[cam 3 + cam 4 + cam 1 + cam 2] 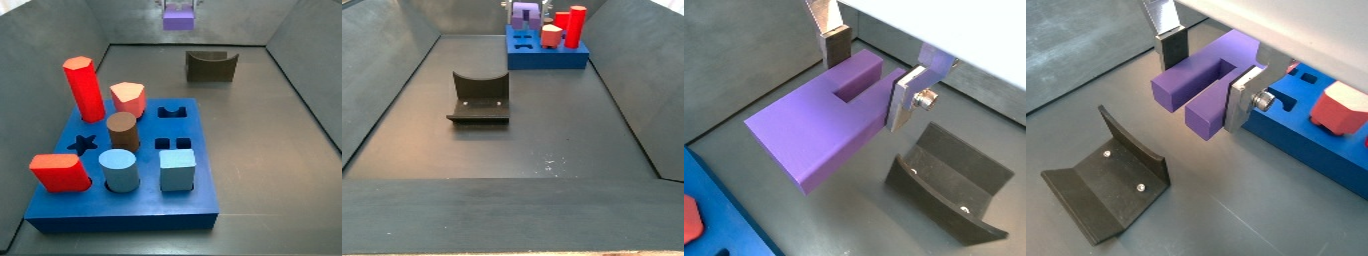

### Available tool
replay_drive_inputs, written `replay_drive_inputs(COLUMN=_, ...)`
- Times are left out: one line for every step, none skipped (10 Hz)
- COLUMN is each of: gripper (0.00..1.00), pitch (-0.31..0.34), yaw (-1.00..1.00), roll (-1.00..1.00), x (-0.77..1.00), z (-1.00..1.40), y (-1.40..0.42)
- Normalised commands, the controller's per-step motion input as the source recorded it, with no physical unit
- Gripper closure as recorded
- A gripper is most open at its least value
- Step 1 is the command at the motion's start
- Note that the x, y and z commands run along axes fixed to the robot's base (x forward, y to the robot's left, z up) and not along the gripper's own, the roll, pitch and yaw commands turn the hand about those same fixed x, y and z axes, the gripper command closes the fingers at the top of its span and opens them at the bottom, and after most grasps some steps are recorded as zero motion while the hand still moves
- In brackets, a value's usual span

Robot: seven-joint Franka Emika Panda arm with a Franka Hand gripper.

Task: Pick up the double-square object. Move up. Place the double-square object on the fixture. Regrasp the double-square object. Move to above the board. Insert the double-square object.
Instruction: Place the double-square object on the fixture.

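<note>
claw (pixel 871 72) clamped on double-square object (pixel 818 125) | held raised, clear of floor | fixture (pixel 951 183) seen below, just beside | block's long axis judged level

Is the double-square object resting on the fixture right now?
No: the gripper holds the double-square object in the air, apart from the fixture.

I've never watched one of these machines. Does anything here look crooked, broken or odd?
Nothing stands out. The hand holds the double-square object in the air, clear of the floor. The fixture stands empty, and the pegs sit upright in the board.
</note>
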Motion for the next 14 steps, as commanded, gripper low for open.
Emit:
replay_drive_inputs(gripper=1.0, pitch=0.097, yaw=0.22, roll=-1.0, x=0.91, z=0.09, y=1.0)
replay_drive_inputs(gripper=1.0, pitch=0.102, yaw=0.19, roll=-1.0, x=0.89, z=0.08, y=1.0)
replay_drive_inputs(gripper=1.0, pitch=0.123, yaw=0.15, roll=-1.0, x=0.92, z=0.08, y=1.0)
replay_drive_inputs(gripper=1.0, pitch=0.14, yaw=0.13, roll=-1.0, x=0.97, z=0.07, y=1.0)
replay_drive_inputs(gripper=1.0, pitch=0.184, yaw=0.09, roll=-1.0, x=1.0, z=0.04, y=0.87)
replay_drive_inputs(gripper=1.0, pitch=0.2, yaw=0.07, roll=-1.0, x=1.0, z=0.03, y=0.79)
replay_drive_inputs(gripper=1.0, pitch=0.228, yaw=0.03, roll=-1.0, x=0.93, z=0.0, y=0.59)
replay_drive_inputs(gripper=1.0, pitch=0.232, yaw=-0.01, roll=-0.91, x=0.88, z=0.0, y=0.43)
replay_drive_inputs(gripper=1.0, pitch=0.202, yaw=-0.06, roll=-0.7, x=0.8, z=-0.01, y=0.23)
replay_drive_inputs(gripper=1.0, pitch=0.167, yaw=-0.09, roll=-0.48, x=0.73, z=-0.02, y=0.07)
replay_drive_inputs(gripper=1.0, pitch=0.137, yaw=-0.1, roll=-0.31, x=0.66, z=-0.01, y=0.05)
replay_drive_inputs(gripper=1.0, pitch=0.12, yaw=-0.1, roll=-0.24, x=0.61, z=-0.01, y=0.05)
replay_drive_inputs(gripper=1.0, pitch=0.093, yaw=-0.09, roll=-0.18, x=0.47, z=-0.01, y=0.05)
replay_drive_inputs(gripper=1.0, pitch=0.086, yaw=-0.09, roll=-0.17, x=0.41, z=-0.01, y=0.05)
